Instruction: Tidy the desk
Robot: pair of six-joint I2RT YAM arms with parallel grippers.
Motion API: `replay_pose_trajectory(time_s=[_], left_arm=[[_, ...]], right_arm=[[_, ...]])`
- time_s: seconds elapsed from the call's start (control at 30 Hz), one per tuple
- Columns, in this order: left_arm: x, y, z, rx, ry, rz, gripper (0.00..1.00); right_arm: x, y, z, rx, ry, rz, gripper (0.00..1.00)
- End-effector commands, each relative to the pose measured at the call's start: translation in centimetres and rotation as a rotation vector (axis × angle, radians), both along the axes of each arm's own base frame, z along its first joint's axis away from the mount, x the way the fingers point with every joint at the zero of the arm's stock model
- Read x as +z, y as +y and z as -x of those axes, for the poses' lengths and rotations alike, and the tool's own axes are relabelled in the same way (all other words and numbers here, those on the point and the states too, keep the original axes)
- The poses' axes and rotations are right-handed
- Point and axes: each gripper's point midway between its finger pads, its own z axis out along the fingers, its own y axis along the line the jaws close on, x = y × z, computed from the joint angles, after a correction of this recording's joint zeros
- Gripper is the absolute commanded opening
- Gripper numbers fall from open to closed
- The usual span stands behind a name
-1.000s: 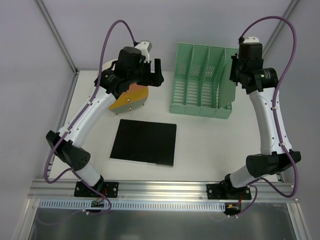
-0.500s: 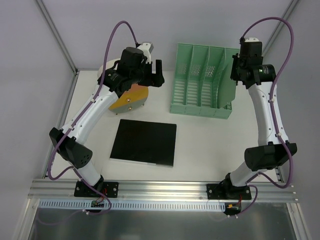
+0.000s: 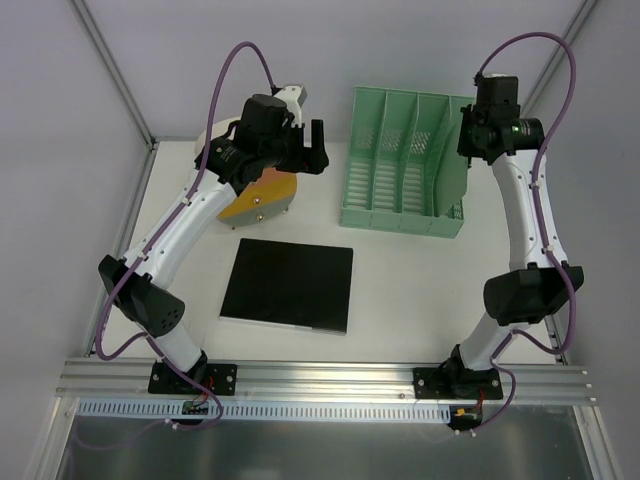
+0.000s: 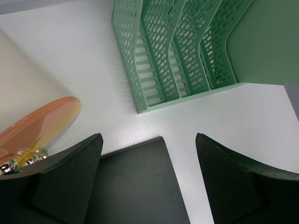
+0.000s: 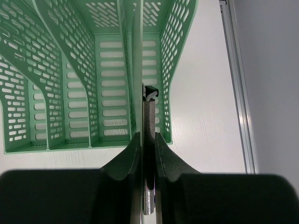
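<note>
The desk (image 3: pixel 400 280) is a white tabletop. My left gripper (image 3: pixel 305 145) (image 4: pixel 147 140) hangs open above its back left, with nothing between its fingers; below it lies the corner of a black sheet (image 3: pixel 288 285) (image 4: pixel 135 186). My right gripper (image 3: pixel 470 135) (image 5: pixel 148 137) is shut on a thin green folder (image 3: pixel 455 170) (image 4: pixel 264 42), held upright and edge-on, with a dark strip (image 5: pixel 149 116) alongside it between the jaws. The folder stands over the rightmost slot of the green file rack (image 3: pixel 400 165) (image 5: pixel 70 70) (image 4: pixel 177 51).
An orange and cream round object (image 3: pixel 258 200) (image 4: pixel 37 116) lies at the back left under my left arm. Grey walls and aluminium posts close in the sides and back. An aluminium rail (image 3: pixel 330 375) runs along the front edge.
My right arm has drawn a little downward and toward the back with the folder still in its jaws, its elbow swinging inward. The left arm has hardly moved.
</note>
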Motion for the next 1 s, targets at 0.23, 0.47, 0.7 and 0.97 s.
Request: replay_pose_trajectory(time_s=[0.23, 0.47, 0.7, 0.97], left_arm=[[1.0, 0.0, -0.4, -0.013, -0.024, 0.015, 0.82], [0.9, 0.1, -0.4, -0.01, -0.022, 0.013, 0.82], [0.6, 0.0, -0.5, -0.012, -0.015, 0.015, 0.82], [0.4, -0.3, -0.7, -0.016, -0.009, 0.022, 0.82]], right_arm=[[0.7, 0.2, -0.8, 0.016, -0.016, -0.013, 0.05], [-0.3, 0.3, -1.1, 0.015, -0.011, -0.022, 0.27], [0.1, 0.4, -0.8, 0.014, -0.045, -0.031, 0.46], [2.0, 0.5, 0.1, 0.017, -0.105, -0.046, 0.51]])
